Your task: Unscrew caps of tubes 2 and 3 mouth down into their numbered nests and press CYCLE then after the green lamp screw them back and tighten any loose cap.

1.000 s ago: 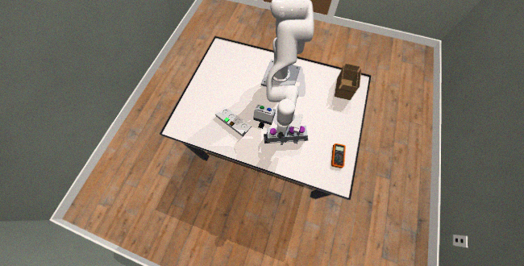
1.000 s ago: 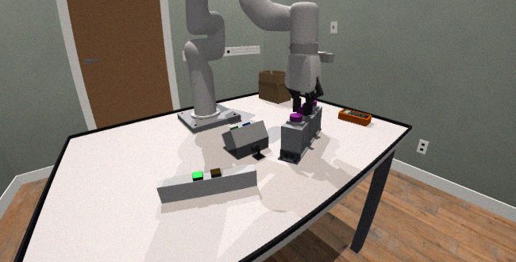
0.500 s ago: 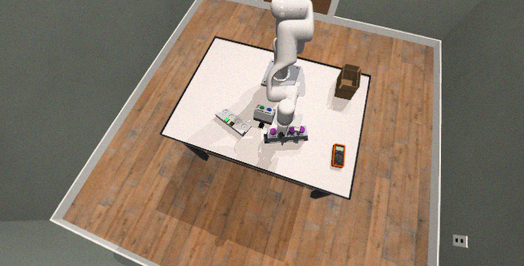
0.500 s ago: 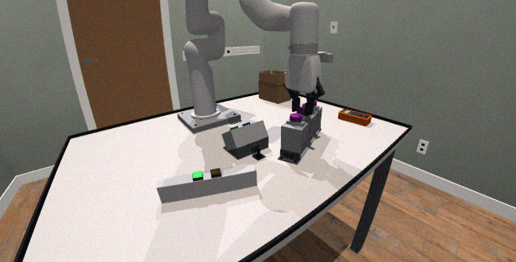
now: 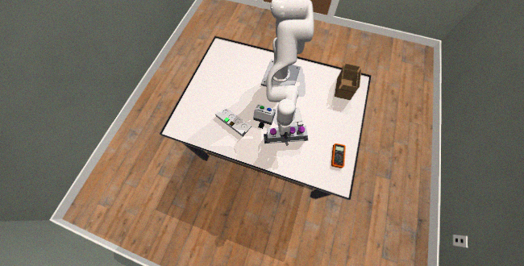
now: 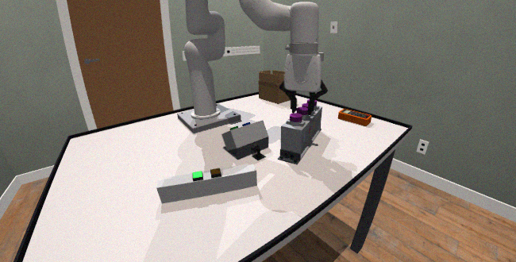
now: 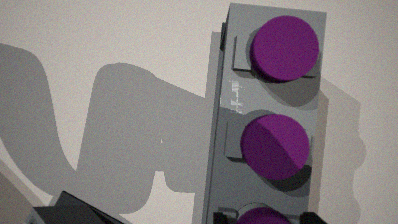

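The grey decapping station (image 6: 299, 132) stands at the table's front with purple caps on its tubes. My gripper (image 6: 303, 105) hangs straight down over it. Its fingers stand open on either side of the second cap from the near end (image 6: 302, 110). In the wrist view the fingertips flank that cap (image 7: 261, 216) at the bottom edge, apart from it. Two more capped tubes (image 7: 275, 146) (image 7: 284, 47) lie beyond. The end cap (image 6: 294, 117) sits outside the fingers. The cap tray (image 6: 206, 186) shows a lit green lamp (image 6: 197, 175); its nests (image 5: 234, 121) look empty.
The key housing (image 6: 246, 136) with the green key (image 5: 261, 107) and blue key (image 5: 268, 109) stands between the tray and the station. A cardboard box (image 5: 347, 81) sits at the back right. An orange multimeter (image 5: 338, 155) lies at the front right.
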Controlling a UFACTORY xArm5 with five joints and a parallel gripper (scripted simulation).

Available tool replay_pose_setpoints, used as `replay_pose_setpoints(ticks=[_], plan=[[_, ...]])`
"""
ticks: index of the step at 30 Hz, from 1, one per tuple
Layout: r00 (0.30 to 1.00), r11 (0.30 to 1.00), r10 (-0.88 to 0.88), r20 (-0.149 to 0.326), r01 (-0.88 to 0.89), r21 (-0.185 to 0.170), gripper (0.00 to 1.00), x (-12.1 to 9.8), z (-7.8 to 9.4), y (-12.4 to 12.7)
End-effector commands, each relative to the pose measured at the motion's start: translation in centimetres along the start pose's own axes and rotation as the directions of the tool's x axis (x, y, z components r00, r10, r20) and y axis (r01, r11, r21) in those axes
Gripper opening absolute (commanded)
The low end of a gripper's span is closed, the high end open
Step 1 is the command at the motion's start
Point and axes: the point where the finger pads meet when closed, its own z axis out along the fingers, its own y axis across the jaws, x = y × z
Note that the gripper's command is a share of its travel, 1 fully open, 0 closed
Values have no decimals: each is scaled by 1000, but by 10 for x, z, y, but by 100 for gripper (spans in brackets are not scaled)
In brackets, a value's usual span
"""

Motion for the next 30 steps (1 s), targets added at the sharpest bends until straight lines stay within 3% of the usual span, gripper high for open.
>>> replay_pose_setpoints(ticks=[1,6,8,14,21,22,30], plan=[[967,968,-253,10,253,-1,46,0,-2,2],[898,898,-440,10,440,1,46,0,-2,2],[898,898,-440,10,440,1,46,0,-2,2],[781,782,-624,10,624,3,46,0,-2,2],[781,782,-624,10,624,3,46,0,-2,2],[781,782,-624,10,624,3,0,0,-2,2],[781,782,-624,10,624,3,0,0,-2,2]])
